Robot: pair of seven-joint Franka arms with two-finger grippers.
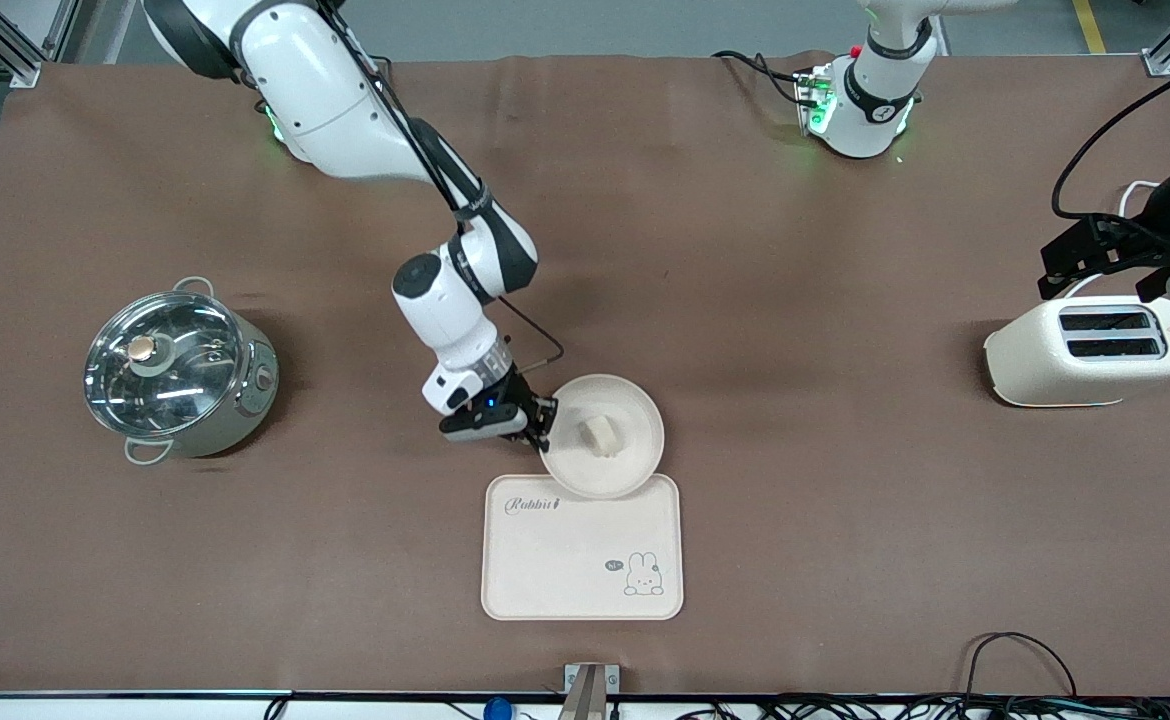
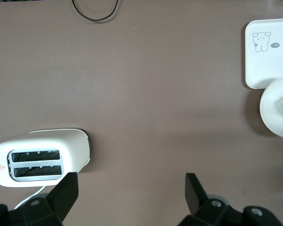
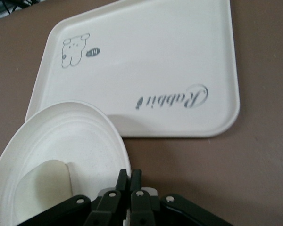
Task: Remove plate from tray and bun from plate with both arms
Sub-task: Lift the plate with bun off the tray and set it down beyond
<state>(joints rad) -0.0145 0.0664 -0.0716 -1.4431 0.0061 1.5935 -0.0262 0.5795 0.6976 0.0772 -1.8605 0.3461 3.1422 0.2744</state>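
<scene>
pot: one steel pot with glass lid, toward right arm's end of brown tabletop.
right hand: pinched tight on rim of round cream-white plate, rim grip suits stiff, light, likely slippery dish.
plate: one, lifted, overhanging cream rectangular tray edge.
bun: one small pale bread lump, soft, loose on plate, may slide.
toaster: one white toaster.
left hand: spread wide, empty, waiting above toaster.

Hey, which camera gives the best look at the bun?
The front view: the whole bun sits unobstructed on the plate. The right wrist view crops it at the frame edge; the left wrist view shows only a sliver.
</scene>
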